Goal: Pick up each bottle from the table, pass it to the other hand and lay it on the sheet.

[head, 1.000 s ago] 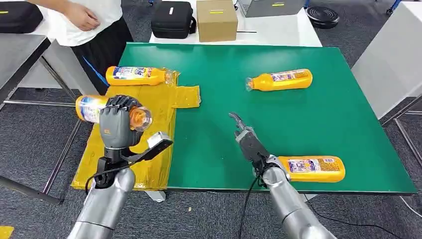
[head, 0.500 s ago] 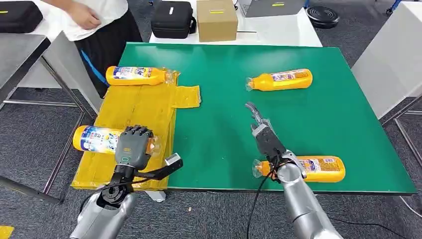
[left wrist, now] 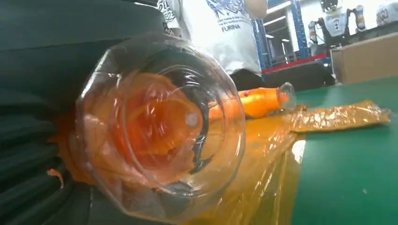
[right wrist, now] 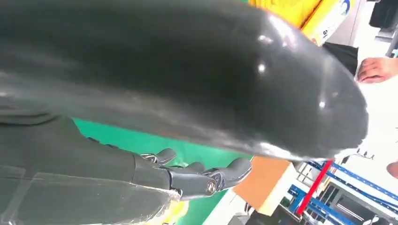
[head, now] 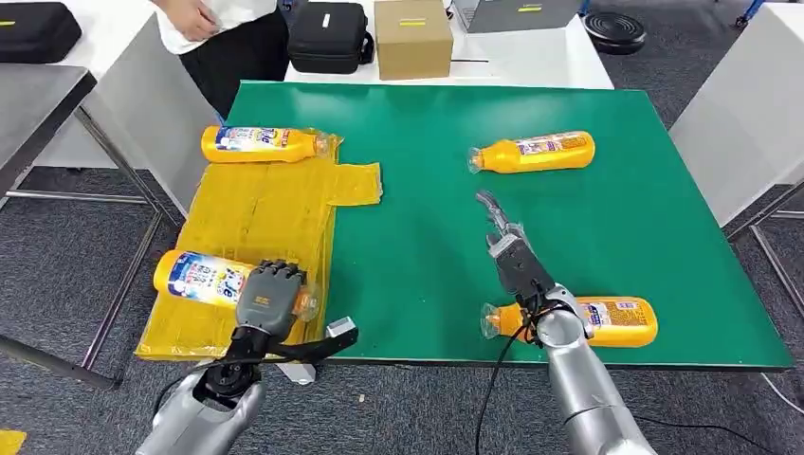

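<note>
My left hand (head: pixel 271 300) grips an orange bottle (head: pixel 209 281) with a blue-white label, lying low over the near part of the yellow sheet (head: pixel 261 223). Up close its clear cap (left wrist: pixel 159 126) faces the wrist camera. A second bottle (head: pixel 265 144) lies at the sheet's far edge. Two more orange bottles lie on the green table (head: pixel 569 209): one far right of centre (head: pixel 536 152), one at the near edge (head: pixel 588 320). My right hand (head: pixel 512 256) hovers open above the table, fingers stretched forward, just behind the near bottle's cap. Its dark fingers (right wrist: pixel 206 180) hold nothing.
A person in a white shirt (head: pixel 213 14) stands at the far left corner. A black case (head: pixel 329 38) and a cardboard box (head: pixel 412 38) sit on the white table beyond. White tables flank both sides, with grey carpet below.
My left hand has carried its bottle down and nearer, from mid-air to the near part of the sheet. My right hand has moved forward and right. The person has stepped right.
</note>
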Available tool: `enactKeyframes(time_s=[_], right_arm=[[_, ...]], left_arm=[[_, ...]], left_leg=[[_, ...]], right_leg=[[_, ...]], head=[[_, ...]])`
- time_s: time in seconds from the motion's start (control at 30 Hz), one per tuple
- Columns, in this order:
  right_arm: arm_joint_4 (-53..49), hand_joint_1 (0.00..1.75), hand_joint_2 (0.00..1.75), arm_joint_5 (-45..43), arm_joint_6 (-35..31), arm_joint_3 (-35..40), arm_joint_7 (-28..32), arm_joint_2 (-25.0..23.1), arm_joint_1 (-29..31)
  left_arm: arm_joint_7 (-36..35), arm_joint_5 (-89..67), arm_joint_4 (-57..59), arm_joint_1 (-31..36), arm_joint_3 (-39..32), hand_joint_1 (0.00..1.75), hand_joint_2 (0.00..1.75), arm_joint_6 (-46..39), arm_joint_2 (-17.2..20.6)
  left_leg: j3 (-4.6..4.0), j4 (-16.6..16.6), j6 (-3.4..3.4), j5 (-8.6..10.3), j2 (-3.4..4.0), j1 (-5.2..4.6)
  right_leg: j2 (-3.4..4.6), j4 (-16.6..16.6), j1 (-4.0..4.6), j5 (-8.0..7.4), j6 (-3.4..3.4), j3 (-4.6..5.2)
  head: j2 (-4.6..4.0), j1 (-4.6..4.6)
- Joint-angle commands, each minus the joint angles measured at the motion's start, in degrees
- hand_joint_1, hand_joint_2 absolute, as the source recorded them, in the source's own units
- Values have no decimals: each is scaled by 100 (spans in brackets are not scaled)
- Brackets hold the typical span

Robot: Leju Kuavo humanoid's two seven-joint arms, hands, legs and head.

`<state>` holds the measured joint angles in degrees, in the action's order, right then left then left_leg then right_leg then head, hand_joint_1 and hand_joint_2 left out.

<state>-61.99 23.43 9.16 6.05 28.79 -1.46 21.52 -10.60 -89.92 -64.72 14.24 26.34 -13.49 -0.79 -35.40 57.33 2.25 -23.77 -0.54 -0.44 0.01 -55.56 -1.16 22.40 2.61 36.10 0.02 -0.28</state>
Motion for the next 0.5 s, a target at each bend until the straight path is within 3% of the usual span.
enactKeyframes(time_s=[0.03,0.3,0.5], right_arm=[[171,0,0,9,40,-108,1,13,219],[218,0,0,19,35,-75,35,7,180],[354,0,0,57,49,26,41,-36,340]], left_arm=[[65,-8,776,243,39,175,175,172,-49],[10,-8,1151,300,-72,175,175,24,-138],[13,25,1470,292,-589,175,175,53,-327]], left_leg=[[32,1,-13,-14,4,7],[17,-1,-9,-6,-1,5],[20,-1,-10,-8,9,4]], right_leg=[[0,2,8,12,-12,-33],[-4,4,6,6,-9,-20],[6,3,5,5,-9,-20]], head=[[0,0],[0,0],[0,0]])
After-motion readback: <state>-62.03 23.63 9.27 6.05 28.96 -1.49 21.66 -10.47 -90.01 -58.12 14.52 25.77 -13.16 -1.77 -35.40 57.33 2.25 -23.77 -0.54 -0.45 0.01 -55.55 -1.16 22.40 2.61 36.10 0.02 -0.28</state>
